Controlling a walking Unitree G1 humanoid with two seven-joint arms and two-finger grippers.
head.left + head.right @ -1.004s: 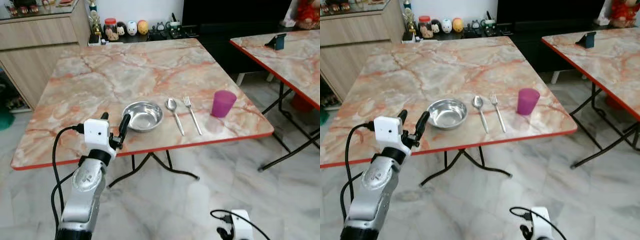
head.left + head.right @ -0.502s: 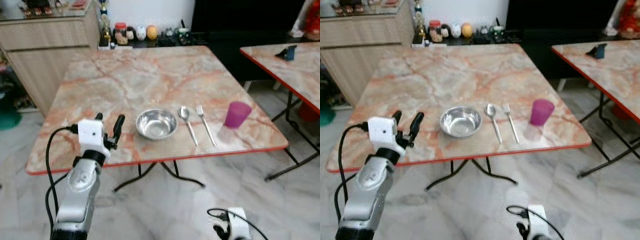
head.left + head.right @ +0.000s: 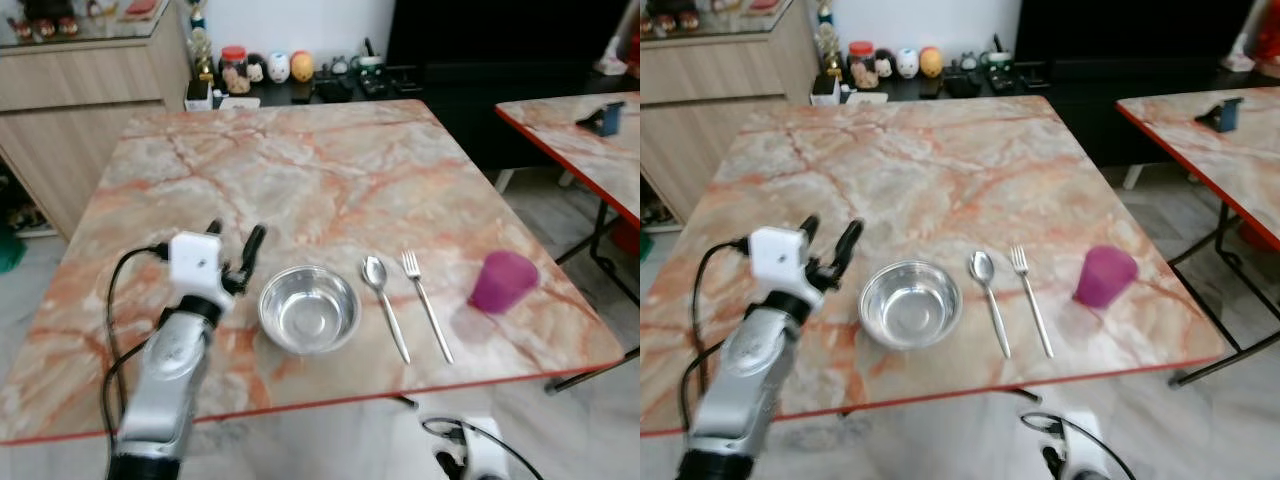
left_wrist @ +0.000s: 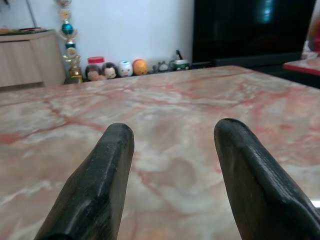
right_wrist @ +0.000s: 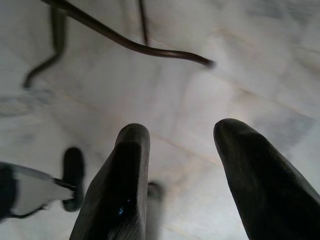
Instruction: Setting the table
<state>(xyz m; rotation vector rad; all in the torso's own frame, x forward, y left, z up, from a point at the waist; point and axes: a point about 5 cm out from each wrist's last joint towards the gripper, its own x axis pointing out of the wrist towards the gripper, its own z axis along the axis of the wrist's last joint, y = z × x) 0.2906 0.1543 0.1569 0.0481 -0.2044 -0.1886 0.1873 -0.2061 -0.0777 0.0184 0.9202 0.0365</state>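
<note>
Hovering above the marble table (image 3: 300, 170), the left gripper (image 3: 232, 243) has its fingers spread and empty. The steel bowl (image 3: 309, 308) sits just beside it at about four o'clock, then spoon (image 3: 384, 303), fork (image 3: 426, 302) and purple cup (image 3: 503, 282) toward three. The right gripper (image 5: 180, 150) hangs open over what seems floor, blurred.

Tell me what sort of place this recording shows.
Most likely a home dining or living area: a marble-patterned folding table set with a steel bowl, spoon, fork and purple cup, a wooden sideboard, and figurines by the wall.
</note>
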